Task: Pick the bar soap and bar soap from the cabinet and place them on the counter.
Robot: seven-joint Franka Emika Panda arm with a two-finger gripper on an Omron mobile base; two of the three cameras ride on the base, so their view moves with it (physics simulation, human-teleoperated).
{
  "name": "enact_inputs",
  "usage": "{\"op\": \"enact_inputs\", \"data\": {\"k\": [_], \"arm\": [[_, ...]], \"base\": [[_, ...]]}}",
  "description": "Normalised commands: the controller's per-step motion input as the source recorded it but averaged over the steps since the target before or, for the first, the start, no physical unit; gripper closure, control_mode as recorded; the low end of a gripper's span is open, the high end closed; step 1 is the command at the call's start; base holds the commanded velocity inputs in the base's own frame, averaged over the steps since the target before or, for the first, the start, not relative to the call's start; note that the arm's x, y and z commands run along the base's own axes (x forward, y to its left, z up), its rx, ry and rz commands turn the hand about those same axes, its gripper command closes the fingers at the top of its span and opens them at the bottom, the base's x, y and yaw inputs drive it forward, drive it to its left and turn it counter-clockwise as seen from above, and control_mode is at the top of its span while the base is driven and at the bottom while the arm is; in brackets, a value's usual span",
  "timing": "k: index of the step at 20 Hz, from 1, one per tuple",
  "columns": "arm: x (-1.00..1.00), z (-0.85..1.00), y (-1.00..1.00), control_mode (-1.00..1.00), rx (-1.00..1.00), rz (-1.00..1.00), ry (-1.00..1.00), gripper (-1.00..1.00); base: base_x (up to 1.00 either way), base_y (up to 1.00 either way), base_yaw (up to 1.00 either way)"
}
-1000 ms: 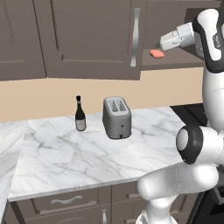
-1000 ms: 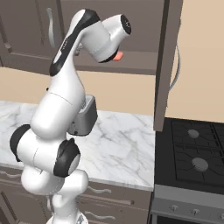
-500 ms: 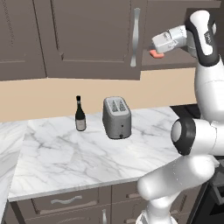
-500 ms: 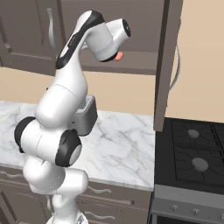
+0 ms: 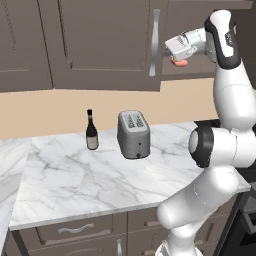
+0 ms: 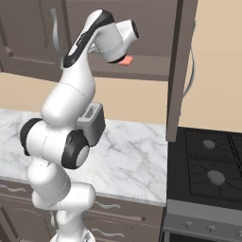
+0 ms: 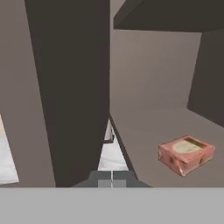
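The hand [image 5: 173, 50] is raised high at the cabinet [image 5: 100, 45], the white arm stretched up from the base with its wrist bent toward the open shelf [image 7: 175, 127]; whether its fingers are spread or pressed together cannot be told. A salmon-pink bar soap [image 5: 179, 62] shows just under the hand. In the hand view a flat pink bar soap [image 7: 186, 154] (rounded corners) lies on the shelf. Below, the veined white marble surface [image 5: 75, 175] carries a boxy grey toaster [image 5: 133, 134] and a dark bottle [image 5: 91, 131].

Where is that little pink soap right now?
One bar soap lies on the cabinet shelf, at the right of the hand view; from the base views it peeks out beside the robot's hand.
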Motion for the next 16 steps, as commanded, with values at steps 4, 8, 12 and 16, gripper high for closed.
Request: {"op": "enact_inputs", "data": {"k": [4, 8, 12, 16], "arm": [[0.04, 0.00, 0.21, -1.00, 0.00, 0.11, -0.05, 1.00], [0.01, 0.00, 0.21, -1.00, 0.00, 0.11, -0.04, 1.00], [-0.06, 0.00, 0.22, -1.00, 0.00, 0.10, -0.01, 1.00], [-0.36, 0.00, 0.31, -1.00, 0.00, 0.11, 0.00, 1.00]], "base": [[0.00, 0.00, 0.00], [0.00, 0.00, 0.00], [0.00, 0.00, 0.00], [0.00, 0.00, 0.00]]}}
